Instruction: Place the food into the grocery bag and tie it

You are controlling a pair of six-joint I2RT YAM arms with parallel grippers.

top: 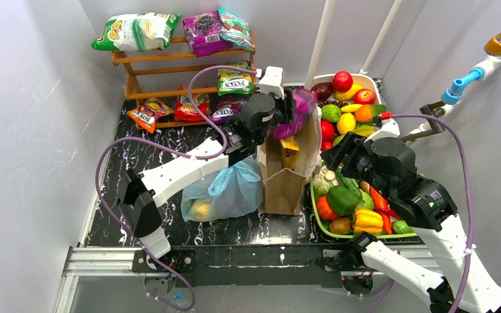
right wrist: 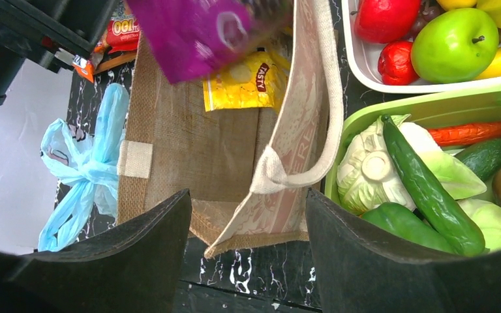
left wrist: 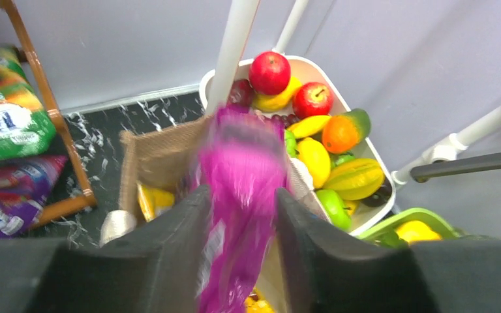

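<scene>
Above the brown bag (top: 286, 186), we saw the left gripper (left wrist: 240, 205) letting go of a purple snack packet (left wrist: 242, 156), which was motion-blurred. Right gripper (right wrist: 248, 215) was spread wide, gripping nothing, over the brown bag's near end beside the green tray (right wrist: 417, 104). Grocery bag (top: 225, 192) lay on the table just left of the brown bag, handles apparently knotted, one yellow food piece (top: 200, 209) inside. Other food (top: 346, 120) sat in the white tray (right wrist: 372, 72) and the green tray.
</scene>
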